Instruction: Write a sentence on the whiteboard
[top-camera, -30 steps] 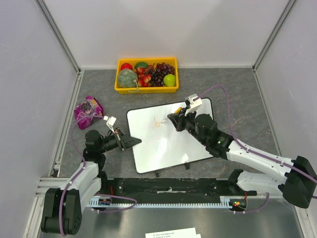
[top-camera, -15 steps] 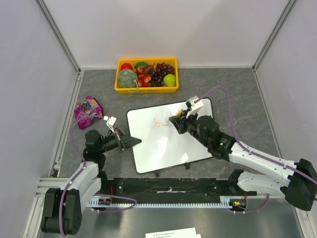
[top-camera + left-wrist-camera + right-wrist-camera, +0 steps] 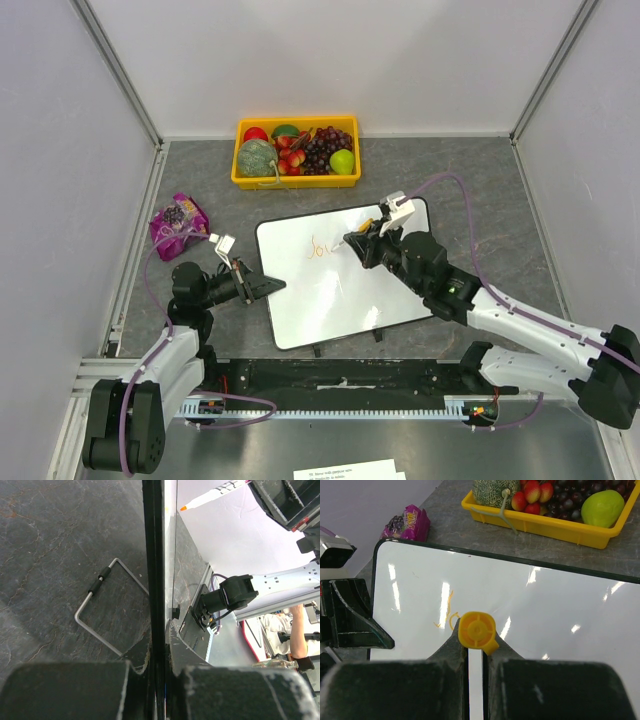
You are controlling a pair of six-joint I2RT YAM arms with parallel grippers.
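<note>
The whiteboard (image 3: 330,295) lies tilted on the grey table, propped on a wire stand (image 3: 100,607). My left gripper (image 3: 268,285) is shut on its left edge; in the left wrist view the black frame (image 3: 153,555) runs straight between the jaws of that gripper (image 3: 159,650). My right gripper (image 3: 360,241) is shut on a marker (image 3: 477,629) with a yellow end, whose tip hovers just off the board's upper middle. The sentence (image 3: 320,246) is a few thin orange strokes left of the tip, also seen as the lettering (image 3: 446,614) in the right wrist view.
A yellow tray (image 3: 296,181) of fruit stands behind the board. A purple snack bag (image 3: 177,224) lies at the left. Metal frame posts and grey walls close in the sides. The arms' base rail (image 3: 340,385) runs along the near edge.
My right gripper has moved a little to the right across the board with the marker, and the orange lettering has grown by a stroke or two. The left arm has stayed still.
</note>
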